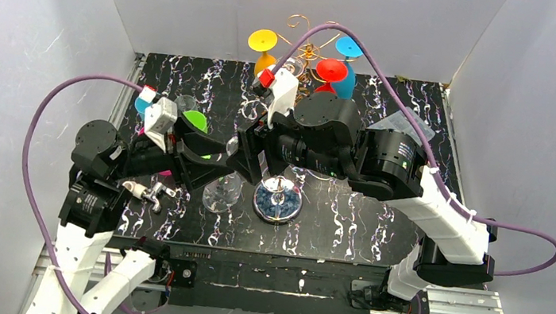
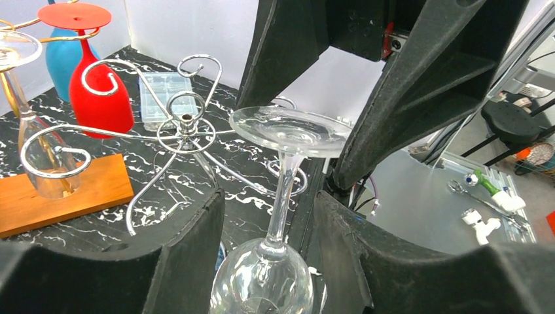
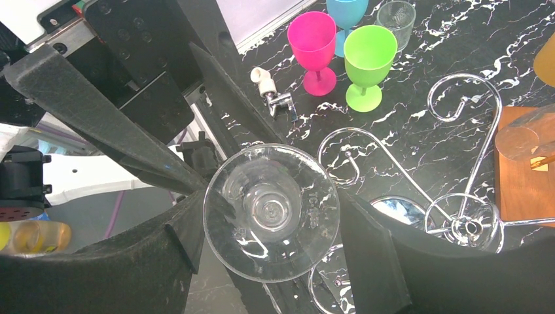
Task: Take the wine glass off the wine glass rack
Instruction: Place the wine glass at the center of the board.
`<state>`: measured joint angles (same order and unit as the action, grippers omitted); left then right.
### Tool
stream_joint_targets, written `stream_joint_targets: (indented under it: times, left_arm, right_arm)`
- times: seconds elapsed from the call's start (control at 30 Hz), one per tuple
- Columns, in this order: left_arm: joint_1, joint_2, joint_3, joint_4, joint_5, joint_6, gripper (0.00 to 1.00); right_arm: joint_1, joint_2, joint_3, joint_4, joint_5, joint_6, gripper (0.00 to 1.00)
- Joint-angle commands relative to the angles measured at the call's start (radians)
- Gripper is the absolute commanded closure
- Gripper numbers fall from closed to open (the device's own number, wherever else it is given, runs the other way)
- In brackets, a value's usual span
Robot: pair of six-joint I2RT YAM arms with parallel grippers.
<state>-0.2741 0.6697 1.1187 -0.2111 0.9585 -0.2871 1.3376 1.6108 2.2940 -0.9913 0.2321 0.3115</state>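
A clear wine glass (image 1: 221,192) hangs bowl-down just left of the wine glass rack's round shiny base (image 1: 278,199), and it looks clear of the scroll arms. In the left wrist view its bowl (image 2: 262,281) fills the gap of my left gripper (image 2: 269,203), and the fingers (image 2: 190,255) are closing in on its sides. In the right wrist view its round foot (image 3: 307,216) sits between the fingers (image 3: 370,248) of my right gripper (image 3: 271,216) and touches both. The rack hub (image 2: 186,124) is just behind it.
Red (image 1: 332,71), yellow (image 1: 263,41) and blue (image 1: 350,47) glasses hang on a separate gold rack at the back. Another clear glass (image 2: 46,170) hangs over an orange wooden block (image 2: 65,190). Pink (image 3: 312,39) and green (image 3: 370,49) glasses stand at the left, near a small white tap (image 3: 271,91).
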Motion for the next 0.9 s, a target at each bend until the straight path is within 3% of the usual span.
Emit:
stream_joint_targets:
  times: [0.0,0.57,0.87]
  left_arm:
    - [-0.020,0.021,-0.012,0.053,0.028,-0.017,0.50]
    - [-0.143,0.072,-0.035,0.064,-0.026,0.003,0.54]
    - [-0.220,0.104,-0.042,0.086,-0.076,0.008,0.62]
  right_arm:
    - [0.006,-0.034,0.027,0.091,-0.002,0.017,0.63]
    - [0.006,-0.032,0.033,0.092,0.001,0.018,0.63]
    - [0.006,-0.036,0.032,0.098,0.004,0.018,0.63]
